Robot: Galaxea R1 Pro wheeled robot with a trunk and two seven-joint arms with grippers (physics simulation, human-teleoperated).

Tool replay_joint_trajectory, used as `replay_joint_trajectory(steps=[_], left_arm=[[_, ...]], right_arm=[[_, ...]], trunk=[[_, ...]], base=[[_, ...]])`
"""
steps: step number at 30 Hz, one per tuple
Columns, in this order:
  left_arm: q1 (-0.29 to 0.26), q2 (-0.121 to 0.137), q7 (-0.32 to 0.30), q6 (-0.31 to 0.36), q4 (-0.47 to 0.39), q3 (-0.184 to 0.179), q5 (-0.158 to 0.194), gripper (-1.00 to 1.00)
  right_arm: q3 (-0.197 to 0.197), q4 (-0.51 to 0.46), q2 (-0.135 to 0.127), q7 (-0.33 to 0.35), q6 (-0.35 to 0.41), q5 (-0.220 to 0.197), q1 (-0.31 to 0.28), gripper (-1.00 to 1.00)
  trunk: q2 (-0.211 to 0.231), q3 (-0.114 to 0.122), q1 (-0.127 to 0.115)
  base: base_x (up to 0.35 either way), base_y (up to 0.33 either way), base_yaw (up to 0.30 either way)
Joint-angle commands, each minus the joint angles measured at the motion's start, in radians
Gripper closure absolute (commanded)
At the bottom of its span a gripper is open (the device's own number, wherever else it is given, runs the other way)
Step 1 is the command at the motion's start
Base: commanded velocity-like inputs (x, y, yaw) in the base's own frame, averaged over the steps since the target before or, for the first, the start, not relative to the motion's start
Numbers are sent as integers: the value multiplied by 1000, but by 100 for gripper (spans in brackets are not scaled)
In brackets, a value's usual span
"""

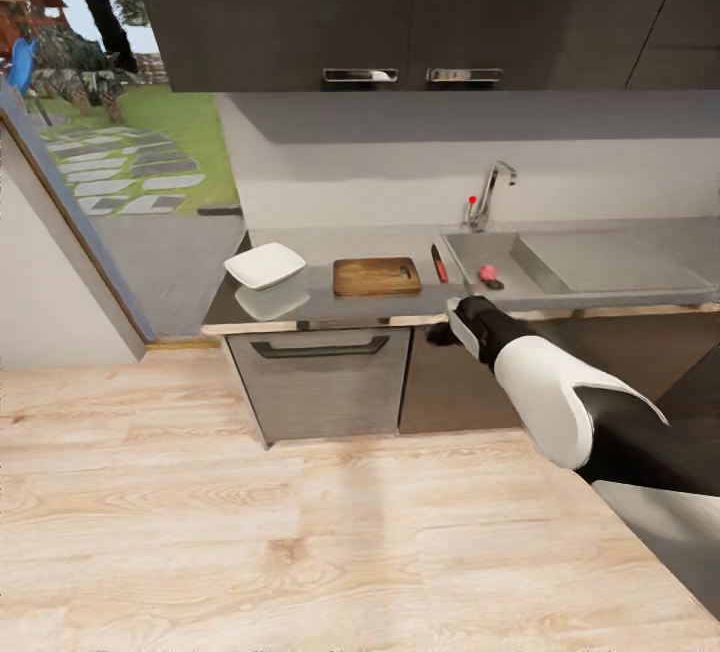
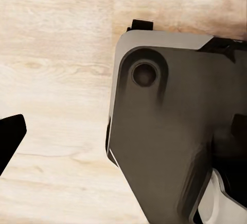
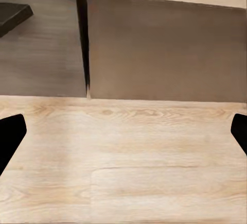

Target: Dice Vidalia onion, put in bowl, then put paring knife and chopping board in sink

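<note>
In the head view the grey countertop [image 1: 320,307] carries the white bowl [image 1: 265,265] at its left end. To the bowl's right lie the brown chopping board [image 1: 376,275] and the red-handled paring knife [image 1: 439,264]. The pinkish Vidalia onion [image 1: 489,274] sits in the steel sink [image 1: 520,267], below the chrome tap [image 1: 487,194]. My right arm reaches in from the lower right, and its gripper [image 1: 440,333] hangs just below the counter's front edge, short of the sink. In the right wrist view the right gripper [image 3: 123,134] is open over the floor. The left gripper [image 2: 123,136] points at the floor beside my dark base [image 2: 175,141], one fingertip [image 2: 10,139] showing.
Dark upper cabinets [image 1: 400,2] hang over the counter. A steel drawer front [image 1: 320,372] and a brown cabinet door [image 3: 164,49] lie under it. A glass door [image 1: 60,182] stands at the left with the garden beyond. Pale wood floor [image 1: 300,532] spreads between me and the counter.
</note>
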Motion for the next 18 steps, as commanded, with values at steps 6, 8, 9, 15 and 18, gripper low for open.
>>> replay_joint_trajectory(steps=[6,8,9,15,18], left_arm=[[-1,-1,-1,-5,0,-8,7,-100],[-1,-3,-1,-35,-2,-8,7,-100],[-1,-3,-1,-43,-2,-8,7,-100],[-1,-7,-1,-98,-5,-8,6,-100],[-1,-11,0,-106,-22,-7,5,-100]], right_arm=[[-7,109,-48,1,-252,6,160,-100],[-6,115,-53,3,-482,6,356,-100],[-6,116,-53,4,-522,7,391,-100],[-5,117,-52,4,-832,25,669,-100],[-5,118,-49,5,-945,44,792,-100]], trunk=[[-2,-2,0],[-2,-2,0],[-2,-2,0],[-2,-2,0],[-2,-2,0]], base=[[-43,0,0],[-5,0,0],[-2,0,0],[0,0,0],[0,0,0]])
